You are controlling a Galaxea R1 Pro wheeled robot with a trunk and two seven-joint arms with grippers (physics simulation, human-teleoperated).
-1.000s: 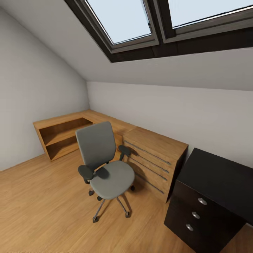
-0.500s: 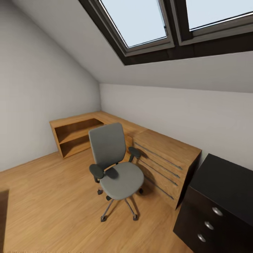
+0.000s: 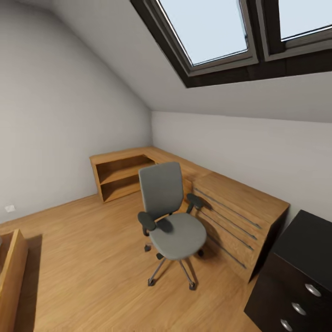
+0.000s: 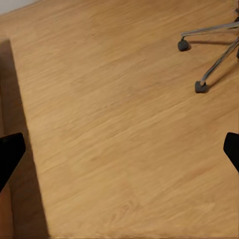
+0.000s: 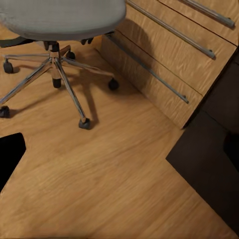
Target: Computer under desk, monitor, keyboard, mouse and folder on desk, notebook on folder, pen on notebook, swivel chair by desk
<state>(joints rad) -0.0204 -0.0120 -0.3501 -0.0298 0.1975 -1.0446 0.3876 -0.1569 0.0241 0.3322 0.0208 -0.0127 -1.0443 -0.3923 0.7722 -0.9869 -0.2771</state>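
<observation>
The swivel chair (image 3: 173,221), grey with black armrests, stands on the wood floor in front of a light-wood cabinet, and its seat is bare. Its chrome legs and casters (image 4: 214,55) show in the left wrist view, and its seat (image 5: 59,15) and base show in the right wrist view. The desk's black drawer end (image 3: 299,258) is at the lower right of the head view and shows as a dark block (image 5: 209,154) in the right wrist view. My left gripper (image 4: 119,152) and right gripper (image 5: 119,152) hang open over the floor, holding nothing. Folder, computer, monitor, keyboard, mouse, notebook and pen are out of view.
An L-shaped light-wood cabinet (image 3: 230,203) with drawers and an open shelf (image 3: 122,177) lines the far walls under a sloped ceiling with skylights. Another wooden piece (image 3: 11,272) juts in at the lower left. Open floor (image 3: 92,249) lies left of the chair.
The camera has turned left, so the chair, cabinet and desk sit further right in the picture. The wooden piece at the lower left has come into view. Nothing itself has moved.
</observation>
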